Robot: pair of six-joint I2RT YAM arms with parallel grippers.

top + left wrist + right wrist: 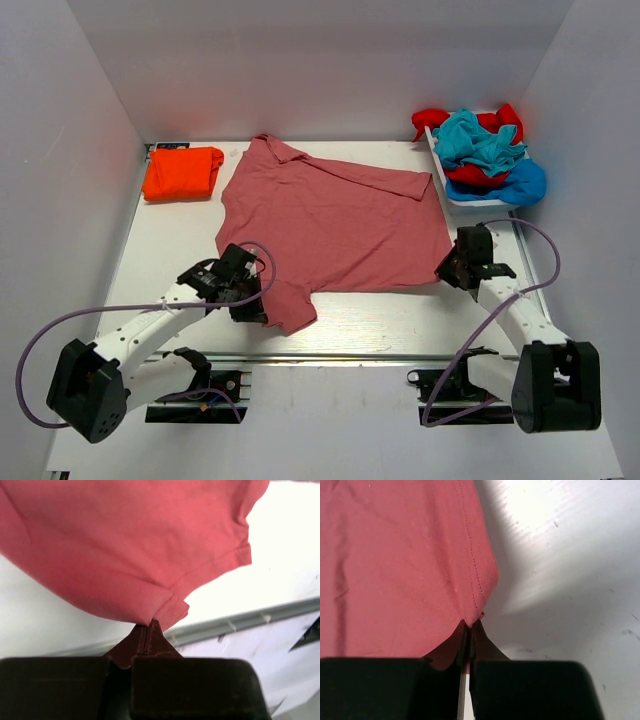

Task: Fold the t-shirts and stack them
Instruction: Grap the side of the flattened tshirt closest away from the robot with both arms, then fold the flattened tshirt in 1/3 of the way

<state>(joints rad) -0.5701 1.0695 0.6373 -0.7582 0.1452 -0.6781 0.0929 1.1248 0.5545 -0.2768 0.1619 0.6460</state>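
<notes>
A dusty pink-red t-shirt [335, 220] lies spread on the white table, its collar at the far left. My left gripper [252, 303] is shut on the shirt's near left edge beside a sleeve; the left wrist view shows its jaws pinching the hemmed cloth [150, 555]. My right gripper [448, 268] is shut on the shirt's near right corner; the right wrist view shows the stitched hem [410, 560] caught between its closed jaws. A folded bright orange t-shirt [182, 172] lies at the far left.
A white tray [470, 200] at the far right holds a heap of red, teal and blue shirts [482, 148]. White walls close in the table on three sides. A metal rail [330, 355] runs along the near table edge.
</notes>
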